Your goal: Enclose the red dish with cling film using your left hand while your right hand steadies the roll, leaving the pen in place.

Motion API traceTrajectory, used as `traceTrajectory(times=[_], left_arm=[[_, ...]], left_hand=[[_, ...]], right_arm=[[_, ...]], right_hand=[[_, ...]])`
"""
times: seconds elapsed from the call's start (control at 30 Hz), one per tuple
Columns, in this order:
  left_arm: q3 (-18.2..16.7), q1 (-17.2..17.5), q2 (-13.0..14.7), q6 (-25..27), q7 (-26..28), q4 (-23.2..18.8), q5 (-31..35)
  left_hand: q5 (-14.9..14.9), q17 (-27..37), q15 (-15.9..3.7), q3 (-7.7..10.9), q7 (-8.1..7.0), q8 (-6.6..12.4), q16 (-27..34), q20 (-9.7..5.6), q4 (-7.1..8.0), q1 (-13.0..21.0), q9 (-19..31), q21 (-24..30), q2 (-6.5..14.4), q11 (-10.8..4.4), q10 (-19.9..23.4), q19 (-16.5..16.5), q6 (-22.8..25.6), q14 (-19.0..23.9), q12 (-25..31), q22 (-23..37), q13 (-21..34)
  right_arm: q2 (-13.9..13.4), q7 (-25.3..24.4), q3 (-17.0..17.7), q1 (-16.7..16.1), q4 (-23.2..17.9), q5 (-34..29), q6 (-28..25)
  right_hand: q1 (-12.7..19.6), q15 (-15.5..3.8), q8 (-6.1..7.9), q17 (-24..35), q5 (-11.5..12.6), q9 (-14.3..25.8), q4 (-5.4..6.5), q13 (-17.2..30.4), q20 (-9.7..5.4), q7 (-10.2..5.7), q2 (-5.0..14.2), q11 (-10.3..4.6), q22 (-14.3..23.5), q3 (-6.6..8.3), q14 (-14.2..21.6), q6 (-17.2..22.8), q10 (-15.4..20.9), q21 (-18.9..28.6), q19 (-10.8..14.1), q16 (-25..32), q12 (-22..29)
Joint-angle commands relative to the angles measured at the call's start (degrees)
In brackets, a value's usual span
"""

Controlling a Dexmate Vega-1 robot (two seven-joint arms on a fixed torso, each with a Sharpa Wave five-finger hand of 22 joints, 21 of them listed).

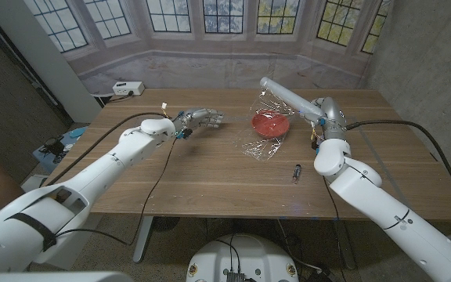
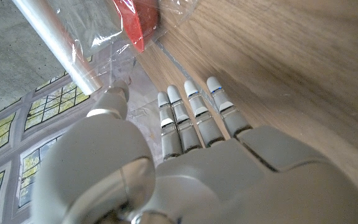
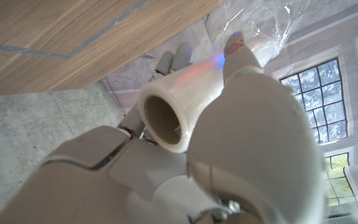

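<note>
Red is the dish (image 1: pixel 272 124), standing toward the far side of the wooden table (image 1: pixel 210 172) with clear cling film (image 1: pixel 265 145) draped over it and trailing in a crumpled sheet onto the wood on its near side. Just beside the dish, the right hand (image 1: pixel 317 115) has its fingers wrapped around one end of the roll (image 1: pixel 286 96), which is lifted off the table and slants up over the dish's far edge; the right wrist view looks straight into the hollow cardboard core (image 3: pixel 165 119) with fingers curled round it. Well apart from the dish, on its other side, the left hand (image 1: pixel 200 118) hovers above the table with straight, slightly spread fingers pointing toward the dish and nothing in its grasp. Nearer the robot than the dish, past the trailing film, a small dark pen (image 1: pixel 296 172) lies on bare wood beside the right forearm.
</note>
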Motion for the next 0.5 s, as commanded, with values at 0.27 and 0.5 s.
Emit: traceTrajectory(times=[0.27,0.5], left_arm=[[2.84,-6.65,-2.73,-3.98,-6.78,9.98,3.08],[4.16,-9.26,-4.69,-5.21,-10.50,14.52,3.71]], left_hand=[[0.22,-1.27,3.06,-1.21,0.22,-0.90,-3.57,0.73,-0.13,3.64,-0.06,-1.02,4.59,2.43,-5.88,-2.90,-4.75,-6.71,-3.66,-0.13,-0.96],[0.25,-1.84,3.52,-1.44,0.17,-0.91,-4.62,1.01,-0.14,3.16,-0.12,-1.44,4.44,3.07,-7.44,-3.91,-5.90,-8.61,-4.69,-0.25,-1.42]], right_arm=[[-0.91,0.59,0.56,0.35,0.23,0.02,1.50],[-1.18,1.14,0.56,1.22,1.34,0.00,1.90]], right_hand=[[0.20,-6.16,0.06,0.32,0.25,0.21,0.11,0.19,-1.37,-8.84,7.44,-7.50,0.08,0.26,2.07,9.71,7.81,0.55,-0.23,-0.15,0.11],[0.09,-6.08,-0.07,0.28,0.26,0.22,0.18,0.03,-1.37,-8.97,7.44,-7.54,0.07,0.24,2.13,9.57,7.98,0.70,-0.20,-0.31,0.01]])
